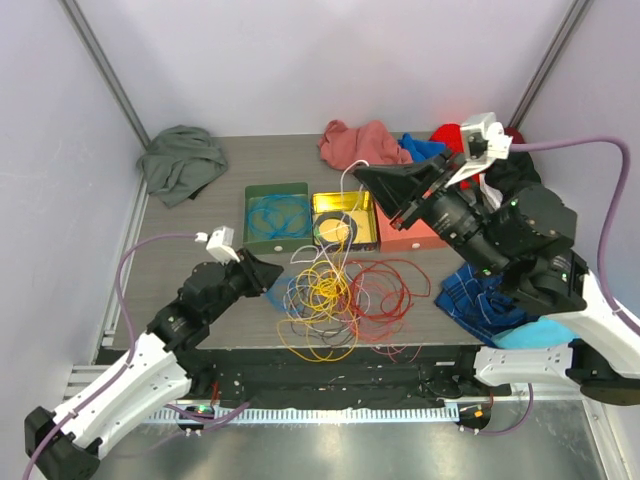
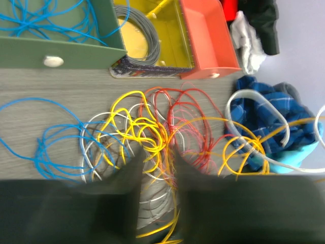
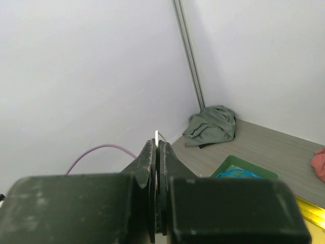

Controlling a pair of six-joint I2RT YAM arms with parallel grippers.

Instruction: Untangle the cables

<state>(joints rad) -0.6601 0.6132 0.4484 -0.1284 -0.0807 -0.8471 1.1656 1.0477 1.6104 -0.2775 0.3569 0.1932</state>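
Right wrist view: right fingers (image 3: 146,168) clenched on white cable (image 3: 158,134).
Left fingers (image 2: 133,170): released, over tangle (image 2: 137,122).
Lift: slow pull judged safest, tangle not pinned.

Yellow cables (image 1: 325,288) blazing mid-table, red cables (image 1: 395,290) just right, blue cable (image 2: 53,152) left, orange cable (image 1: 318,356) nearest the near edge, thin white cable (image 3: 158,136) too. Green tray (image 1: 277,188), yellow tray (image 1: 342,196), salmon-orange tray (image 1: 405,240). Blue-and-white plaid cloth (image 1: 480,295) by the right edge. Grey-green cloth (image 1: 182,160) in the far left corner, pink cloth (image 1: 360,145) at the far edge. Grey wood-grain tabletop (image 1: 260,160).
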